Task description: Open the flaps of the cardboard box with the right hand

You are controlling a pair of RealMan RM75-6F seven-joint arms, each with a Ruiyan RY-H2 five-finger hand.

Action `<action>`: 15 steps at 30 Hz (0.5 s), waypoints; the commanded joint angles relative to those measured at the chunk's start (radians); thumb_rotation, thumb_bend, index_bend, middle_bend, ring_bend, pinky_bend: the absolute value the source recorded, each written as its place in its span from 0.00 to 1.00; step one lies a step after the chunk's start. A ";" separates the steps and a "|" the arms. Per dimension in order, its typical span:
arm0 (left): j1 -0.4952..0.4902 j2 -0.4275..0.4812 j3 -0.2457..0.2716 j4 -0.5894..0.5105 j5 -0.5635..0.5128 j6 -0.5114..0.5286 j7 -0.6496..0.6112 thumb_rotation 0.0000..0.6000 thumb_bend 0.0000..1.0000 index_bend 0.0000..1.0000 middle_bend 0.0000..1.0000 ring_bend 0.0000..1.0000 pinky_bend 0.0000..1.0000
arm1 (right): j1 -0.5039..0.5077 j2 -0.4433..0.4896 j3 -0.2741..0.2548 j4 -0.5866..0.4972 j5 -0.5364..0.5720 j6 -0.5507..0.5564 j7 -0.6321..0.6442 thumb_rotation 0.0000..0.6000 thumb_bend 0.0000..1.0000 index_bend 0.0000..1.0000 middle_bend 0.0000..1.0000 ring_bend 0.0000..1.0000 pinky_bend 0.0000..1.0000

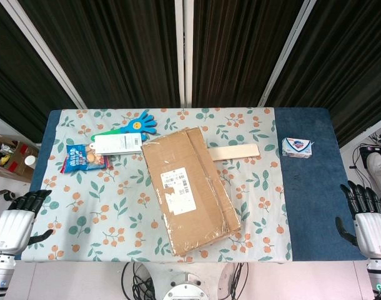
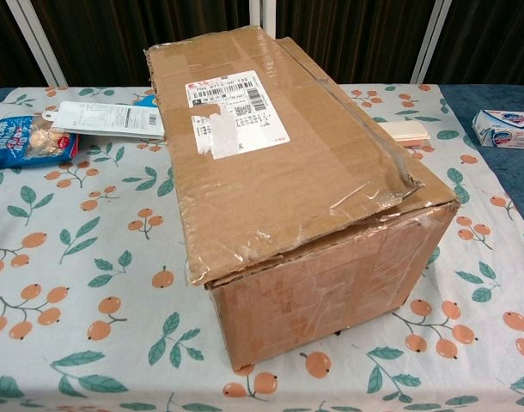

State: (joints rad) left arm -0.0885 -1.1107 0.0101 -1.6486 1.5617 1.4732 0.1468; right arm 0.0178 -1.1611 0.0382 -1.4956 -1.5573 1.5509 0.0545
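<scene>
A long cardboard box lies slantwise on the middle of the table, its top flaps lying flat and closed, with a white shipping label on top. The chest view shows the same box up close, taped, with a creased near edge. My right hand hovers at the table's near right corner, well clear of the box, fingers spread and holding nothing. My left hand is at the near left corner, also empty with fingers apart. Neither hand shows in the chest view.
A floral cloth covers the table. At the back left lie a snack bag, a white packaged item and a blue hand-shaped clapper. A flat wooden piece sticks out behind the box. A small blue-white box sits back right.
</scene>
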 commanded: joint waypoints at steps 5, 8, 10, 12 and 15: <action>-0.010 -0.017 -0.011 0.013 -0.009 -0.007 -0.004 1.00 0.00 0.15 0.17 0.16 0.25 | 0.007 -0.006 0.010 0.034 0.017 -0.011 0.024 1.00 0.34 0.00 0.00 0.00 0.00; -0.010 -0.016 -0.014 0.010 -0.010 -0.003 -0.001 1.00 0.00 0.15 0.17 0.16 0.25 | 0.011 -0.003 0.016 0.037 0.022 -0.014 0.026 1.00 0.34 0.00 0.00 0.00 0.00; -0.008 -0.014 -0.016 0.009 -0.009 0.004 -0.003 1.00 0.00 0.15 0.17 0.16 0.25 | 0.015 0.001 0.020 0.033 0.025 -0.017 0.031 1.00 0.34 0.00 0.00 0.00 0.00; -0.005 -0.011 -0.016 0.009 -0.011 0.008 -0.004 1.00 0.00 0.15 0.17 0.16 0.25 | 0.018 0.004 0.024 0.028 0.025 -0.017 0.030 1.00 0.34 0.00 0.00 0.00 0.00; -0.003 -0.008 -0.015 0.010 -0.010 0.010 -0.009 1.00 0.00 0.15 0.17 0.16 0.25 | 0.020 0.005 0.027 0.021 0.023 -0.015 0.021 1.00 0.34 0.00 0.00 0.00 0.00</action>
State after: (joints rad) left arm -0.0920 -1.1194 -0.0048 -1.6389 1.5517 1.4825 0.1380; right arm 0.0372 -1.1564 0.0640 -1.4726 -1.5336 1.5357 0.0773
